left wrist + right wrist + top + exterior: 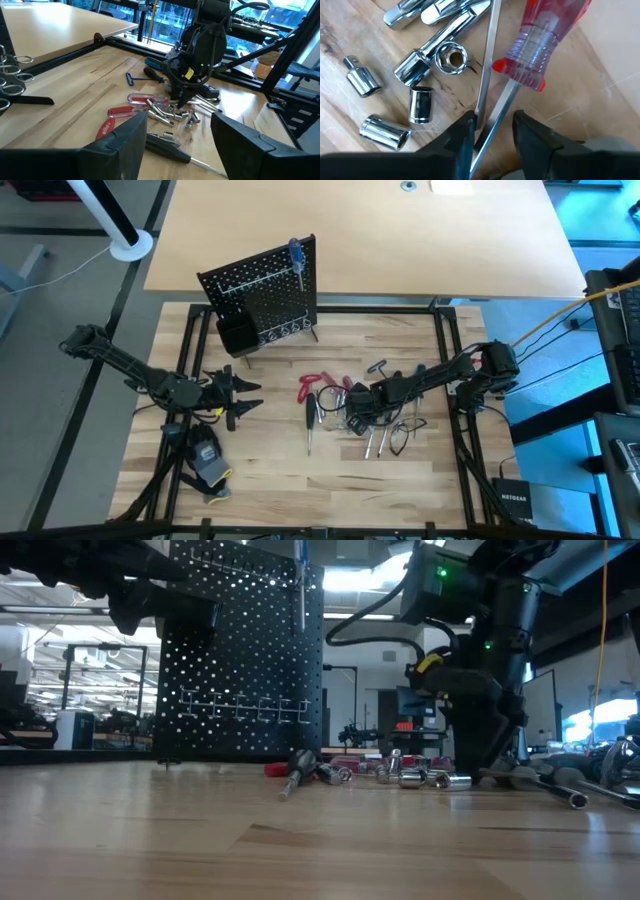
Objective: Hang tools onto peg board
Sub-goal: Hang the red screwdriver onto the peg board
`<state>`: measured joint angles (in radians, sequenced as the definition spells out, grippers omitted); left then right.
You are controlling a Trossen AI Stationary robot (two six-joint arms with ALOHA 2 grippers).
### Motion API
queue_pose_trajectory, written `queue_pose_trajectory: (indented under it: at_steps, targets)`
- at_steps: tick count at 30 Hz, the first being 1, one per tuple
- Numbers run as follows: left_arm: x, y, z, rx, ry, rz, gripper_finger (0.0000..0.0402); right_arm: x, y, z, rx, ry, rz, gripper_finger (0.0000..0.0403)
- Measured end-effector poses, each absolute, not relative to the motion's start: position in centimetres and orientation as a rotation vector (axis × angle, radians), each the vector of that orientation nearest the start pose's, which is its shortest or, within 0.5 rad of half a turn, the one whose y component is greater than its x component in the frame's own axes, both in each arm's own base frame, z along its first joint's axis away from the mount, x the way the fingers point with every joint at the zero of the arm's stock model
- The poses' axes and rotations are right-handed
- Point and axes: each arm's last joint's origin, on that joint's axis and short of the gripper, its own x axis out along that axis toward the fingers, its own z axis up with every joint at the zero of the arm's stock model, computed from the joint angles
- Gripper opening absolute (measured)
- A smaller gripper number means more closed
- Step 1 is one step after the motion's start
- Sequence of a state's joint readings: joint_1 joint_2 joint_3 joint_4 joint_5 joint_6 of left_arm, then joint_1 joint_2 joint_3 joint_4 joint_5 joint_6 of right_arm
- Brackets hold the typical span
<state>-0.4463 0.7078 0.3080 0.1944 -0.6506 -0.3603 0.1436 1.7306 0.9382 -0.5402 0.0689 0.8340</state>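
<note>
Where the tools (360,405) lie heaped at mid-table, the right gripper (492,131) is down among them, its fingers either side of a red-handled screwdriver (540,40) shaft (and a second thin rod) — whether they actually pinch it cannot be told. Chrome sockets (420,102) crowd just beside it, leaving little free wood there. Behind, the peg board (265,290) stands upright near the table's far edge, one blue-handled screwdriver (296,255) hanging on it. Bare wood lies between pile and left gripper (240,395), which waits spread wide above a glove (208,465) — partly hidden under the arm.
</note>
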Motion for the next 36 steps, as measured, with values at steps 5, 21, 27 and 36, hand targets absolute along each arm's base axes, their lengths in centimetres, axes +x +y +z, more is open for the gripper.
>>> queue_pose_trajectory:
  at_steps: [5,21,27,36]
  targets:
    - [14.9,-5.2,21.7,-0.251,0.137,0.232,0.021,29.6,4.1,13.8,0.564,1.262,-0.487,0.0094]
    - [14.9,-5.2,21.7,-0.251,0.137,0.232,0.021,29.7,4.2,14.6,0.54,1.322,-0.482,0.0052]
    - [14.9,-5.2,21.7,-0.251,0.136,0.232,0.021,29.7,4.1,15.1,0.506,1.333,-0.507,0.0053]
    - [14.9,-5.2,21.7,-0.251,0.137,0.232,0.021,29.6,4.0,15.1,0.476,1.346,-0.5,0.0089]
